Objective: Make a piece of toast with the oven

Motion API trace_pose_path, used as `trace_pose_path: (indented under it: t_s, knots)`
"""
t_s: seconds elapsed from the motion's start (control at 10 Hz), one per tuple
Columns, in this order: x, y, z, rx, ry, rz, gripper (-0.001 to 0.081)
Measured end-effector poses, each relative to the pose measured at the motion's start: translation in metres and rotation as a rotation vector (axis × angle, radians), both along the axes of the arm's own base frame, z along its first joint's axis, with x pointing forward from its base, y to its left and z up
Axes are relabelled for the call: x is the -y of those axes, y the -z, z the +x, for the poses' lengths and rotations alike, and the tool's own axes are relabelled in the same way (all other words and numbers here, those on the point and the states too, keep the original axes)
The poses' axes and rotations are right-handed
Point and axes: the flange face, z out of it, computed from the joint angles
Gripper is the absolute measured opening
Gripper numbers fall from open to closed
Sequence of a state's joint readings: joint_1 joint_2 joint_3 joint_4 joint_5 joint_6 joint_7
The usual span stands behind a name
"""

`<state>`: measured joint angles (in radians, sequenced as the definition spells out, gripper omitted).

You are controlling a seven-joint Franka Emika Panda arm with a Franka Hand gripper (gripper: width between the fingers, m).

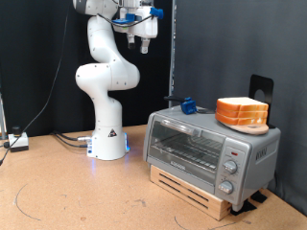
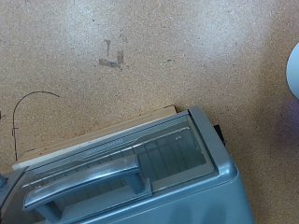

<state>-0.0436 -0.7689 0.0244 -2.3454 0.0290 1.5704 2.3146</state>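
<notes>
While the gripper (image 1: 144, 38) hangs high above, empty, its jaws open, the oven (image 1: 209, 146) sits closed. Bread stack (image 1: 242, 113) rests untouched on top, so opening the door by its handle (image 2: 89, 179) looks first.

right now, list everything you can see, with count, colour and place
oven: one, silver, glass door shut, on a wooden board at the exterior view's right
bread stack: one, orange-tan crust, on top of the oven
blue thing: one, on the oven top behind, too small to identify
board: one, pale wood, under the oven
table: one, brown cork-like surface
small box: one, white, at the exterior view's left edge
arm: one, white, on its base at centre left
gripper: one, raised high above the table, holding nothing visible
</notes>
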Motion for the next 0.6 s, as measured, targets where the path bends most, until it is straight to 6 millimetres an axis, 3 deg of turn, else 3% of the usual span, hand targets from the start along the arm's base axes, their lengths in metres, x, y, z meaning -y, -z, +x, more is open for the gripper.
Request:
trace_pose_path:
  t_s: [0.2, 0.4, 0.6]
  knots:
    - [-0.002, -0.006, 0.009, 0.089, -0.043, -0.007, 0.0807]
    - [-0.011, -0.009, 0.01, 0.121, -0.283, -0.011, 0.0807]
    - [-0.005, -0.004, 0.014, 0.111, -0.513, -0.011, 0.0807]
